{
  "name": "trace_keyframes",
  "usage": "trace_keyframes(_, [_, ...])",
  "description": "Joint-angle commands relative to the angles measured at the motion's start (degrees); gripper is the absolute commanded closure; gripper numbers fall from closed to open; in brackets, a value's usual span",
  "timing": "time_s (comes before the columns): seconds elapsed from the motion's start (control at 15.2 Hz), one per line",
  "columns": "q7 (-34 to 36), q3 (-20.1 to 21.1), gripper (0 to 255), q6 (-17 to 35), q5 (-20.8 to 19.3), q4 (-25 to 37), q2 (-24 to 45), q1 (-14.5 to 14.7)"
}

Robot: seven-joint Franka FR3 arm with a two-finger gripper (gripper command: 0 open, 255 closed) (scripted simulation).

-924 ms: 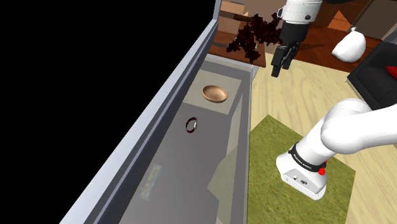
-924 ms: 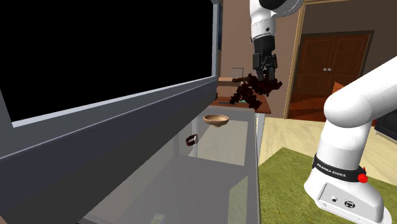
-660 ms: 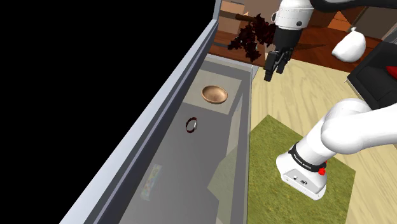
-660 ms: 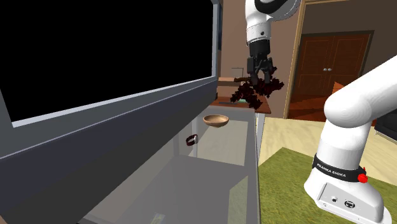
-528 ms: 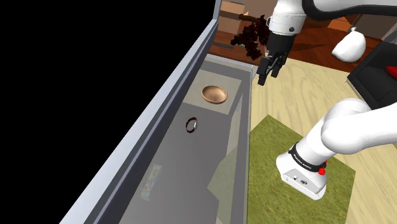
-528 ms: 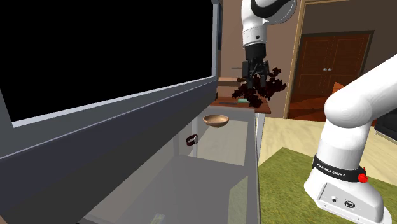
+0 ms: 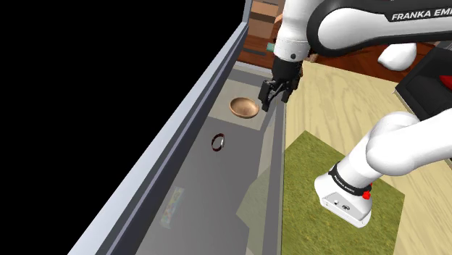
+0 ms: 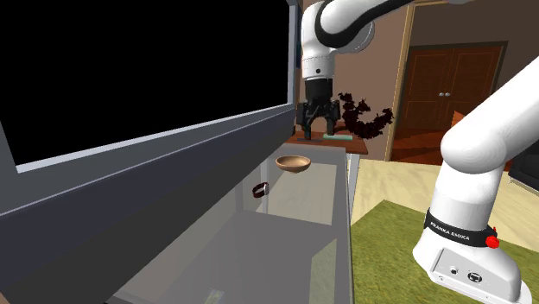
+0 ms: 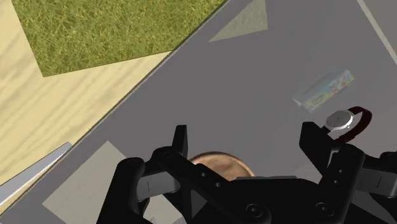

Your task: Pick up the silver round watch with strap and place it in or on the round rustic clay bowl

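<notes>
Farther along the counter (image 7: 230, 177) from the watch (image 7: 217, 143) lies a pale packet (image 7: 173, 206).

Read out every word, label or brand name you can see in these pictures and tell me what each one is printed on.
"FRANKA EM", cut off by the picture's edge: on the upper arm, shoulder view.
"FRANKA EMIKA": on the black band around the arm's base, second exterior view.
Flat packet lying near the watch: it carries coloured print, too blurred to read.
</notes>
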Motion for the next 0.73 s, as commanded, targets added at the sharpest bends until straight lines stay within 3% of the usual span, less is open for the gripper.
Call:
trace_keyframes(0.0, [3.81, 2.83, 0, 3.88, 0.68, 0.43, 3.0, 0.0])
trace_keyframes(0.33, [13.34, 9.41, 0, 12.75, -0.71, 3.52, 12.42, -1.3])
trace_keyframes(0.66, [24.99, 15.59, 0, 20.16, -6.95, 8.86, 23.85, -3.57])
